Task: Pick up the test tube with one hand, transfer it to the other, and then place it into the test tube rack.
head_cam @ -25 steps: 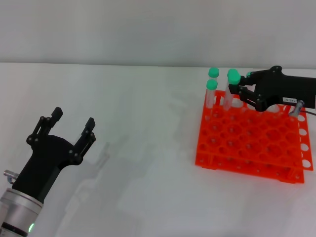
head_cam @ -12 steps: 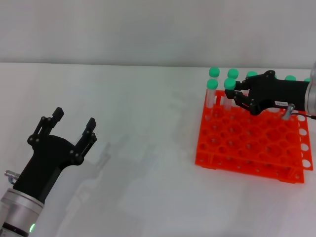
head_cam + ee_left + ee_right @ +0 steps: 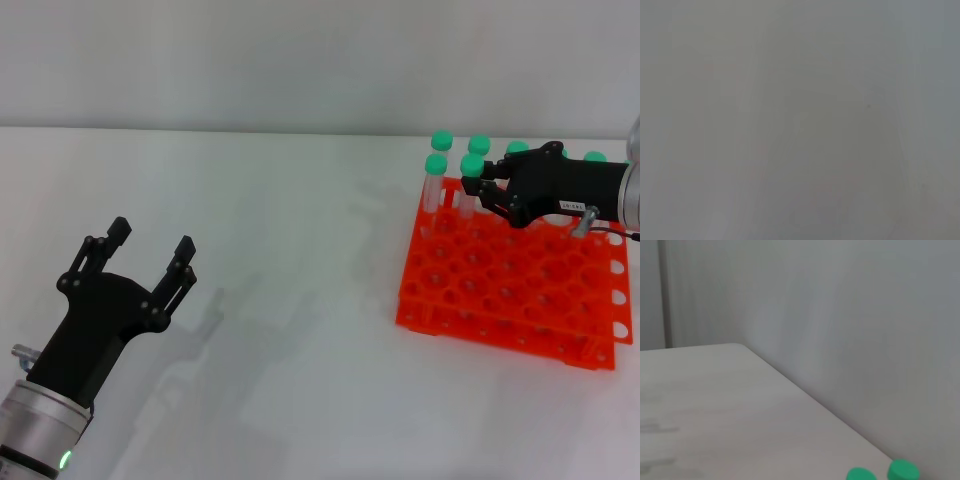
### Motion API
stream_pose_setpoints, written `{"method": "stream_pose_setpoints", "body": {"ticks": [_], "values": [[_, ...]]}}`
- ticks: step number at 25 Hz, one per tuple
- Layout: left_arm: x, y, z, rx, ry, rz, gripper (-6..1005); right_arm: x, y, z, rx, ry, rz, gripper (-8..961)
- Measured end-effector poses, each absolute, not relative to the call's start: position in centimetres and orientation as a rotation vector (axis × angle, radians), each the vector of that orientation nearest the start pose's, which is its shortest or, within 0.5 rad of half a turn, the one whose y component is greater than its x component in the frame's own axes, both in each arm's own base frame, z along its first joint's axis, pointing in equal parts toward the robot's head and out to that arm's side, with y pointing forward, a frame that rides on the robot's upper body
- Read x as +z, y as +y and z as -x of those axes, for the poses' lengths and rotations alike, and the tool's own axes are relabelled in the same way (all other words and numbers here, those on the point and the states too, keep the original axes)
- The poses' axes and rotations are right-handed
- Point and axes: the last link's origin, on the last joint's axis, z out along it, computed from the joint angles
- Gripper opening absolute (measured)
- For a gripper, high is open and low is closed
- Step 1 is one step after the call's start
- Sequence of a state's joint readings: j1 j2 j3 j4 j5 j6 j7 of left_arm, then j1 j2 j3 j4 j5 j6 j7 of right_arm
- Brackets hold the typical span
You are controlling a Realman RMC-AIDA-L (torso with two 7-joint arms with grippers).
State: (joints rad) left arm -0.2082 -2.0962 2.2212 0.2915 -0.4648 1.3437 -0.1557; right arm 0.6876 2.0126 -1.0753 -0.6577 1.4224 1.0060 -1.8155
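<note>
The orange-red test tube rack (image 3: 500,290) stands on the white table at the right. My right gripper (image 3: 474,189), black with a white label, reaches in from the right over the rack's back rows. It is shut on a green-capped test tube (image 3: 472,166) that stands upright with its lower end in a rack hole. My left gripper (image 3: 150,240) is open and empty at the lower left, well away from the rack. The left wrist view shows only a grey blur.
Several other green-capped tubes stand in the rack's back rows, among them one (image 3: 436,164) just left of the held tube and one (image 3: 441,141) at the back corner. Two green caps (image 3: 860,474) show in the right wrist view by the table's far edge and wall.
My right gripper has moved down and slightly left with the tube, so the tube now sits lower in the rack. The left arm has not moved.
</note>
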Motion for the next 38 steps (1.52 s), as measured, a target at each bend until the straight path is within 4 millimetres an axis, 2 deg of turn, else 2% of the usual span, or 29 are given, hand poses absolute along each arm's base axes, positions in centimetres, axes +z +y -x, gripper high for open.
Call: {"method": "stream_pose_setpoints", "body": {"ticks": [21, 26, 29, 35, 38], "values": [[-4.2, 25.9, 31.2, -0.847, -0.434, 1.749, 773, -0.1, 42.1, -21.7, 0.416, 0.307, 2.523, 301], [-4.2, 25.9, 31.2, -0.848, -0.433, 1.748, 773, 0.6, 41.8, -22.1, 0.46, 0.326, 2.495, 535], [-4.2, 25.9, 31.2, -0.848, -0.433, 1.748, 773, 1.2, 41.3, -22.5, 0.478, 0.329, 2.482, 766], [-4.1, 25.9, 31.2, -0.847, -0.431, 1.749, 773, 2.8, 40.2, -23.7, 0.567, 0.374, 2.434, 847], [-4.1, 25.9, 31.3, -0.847, -0.431, 1.747, 773, 2.9, 39.9, -23.7, 0.591, 0.373, 2.446, 845]]}}
